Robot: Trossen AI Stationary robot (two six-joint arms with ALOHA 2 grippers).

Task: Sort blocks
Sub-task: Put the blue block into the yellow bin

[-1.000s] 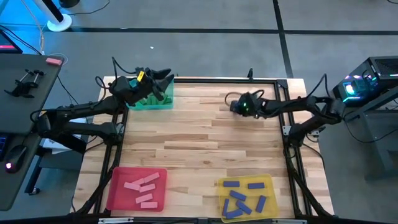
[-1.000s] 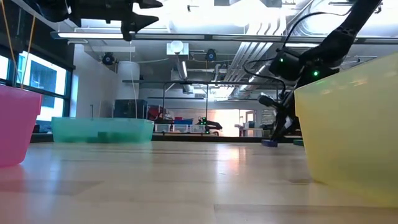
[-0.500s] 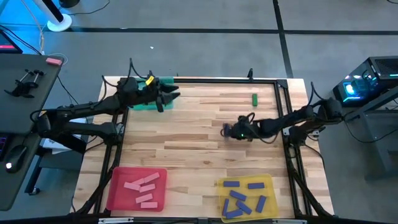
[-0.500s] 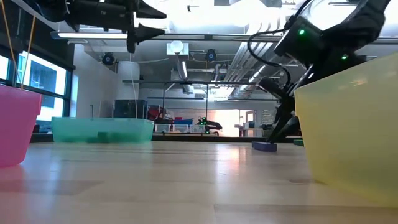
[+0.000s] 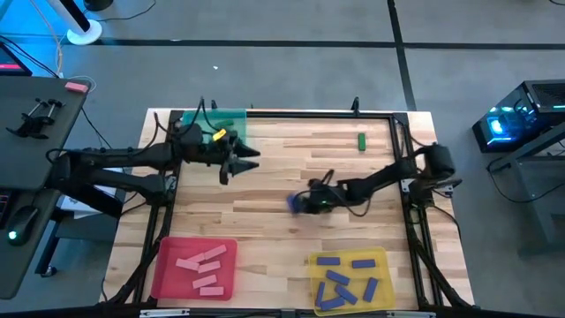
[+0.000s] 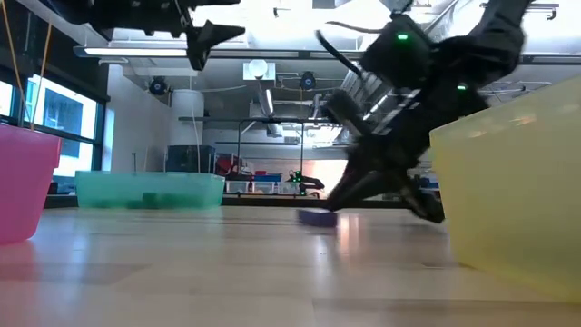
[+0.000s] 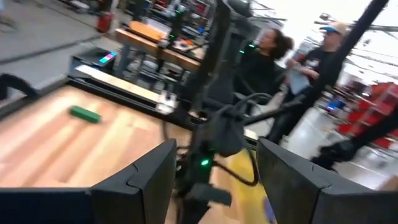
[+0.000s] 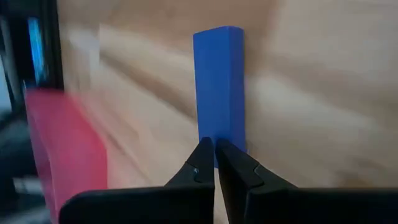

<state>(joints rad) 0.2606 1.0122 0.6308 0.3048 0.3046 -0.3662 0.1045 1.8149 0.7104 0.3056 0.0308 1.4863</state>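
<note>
A blue block (image 5: 294, 202) lies flat on the wood near the table's middle, also in the low view (image 6: 316, 217) and the right wrist view (image 8: 219, 81). My right gripper (image 5: 305, 202) (image 8: 215, 152) is shut, its tips at the block's end. My left gripper (image 5: 240, 160) (image 7: 214, 163) hovers open and empty above the table, right of the green tray (image 5: 231, 117). A green block (image 5: 361, 140) (image 7: 84, 114) lies flat near the far right corner. More blocks fill the near trays. My right gripper has its shut fingertips (image 8: 205, 160) against the blue block's end nearest the gripper (image 8: 217, 140). The fingers slant down from the table's right side and lie along the block. The block lies flat on the table; nothing is between the fingers.
A red tray (image 5: 162, 265) with pink blocks sits at the near left, a yellow tray (image 5: 311, 281) with blue blocks at the near right. The green tray (image 6: 150, 189) holds green blocks. People (image 7: 311, 68) stand beyond the table in the left wrist view.
My right gripper has moved from the far right part of the table toward the left and near edge, and the blue block has slid along the wood ahead of it. My left gripper has moved from above the green tray toward the right and near side, staying open.
</note>
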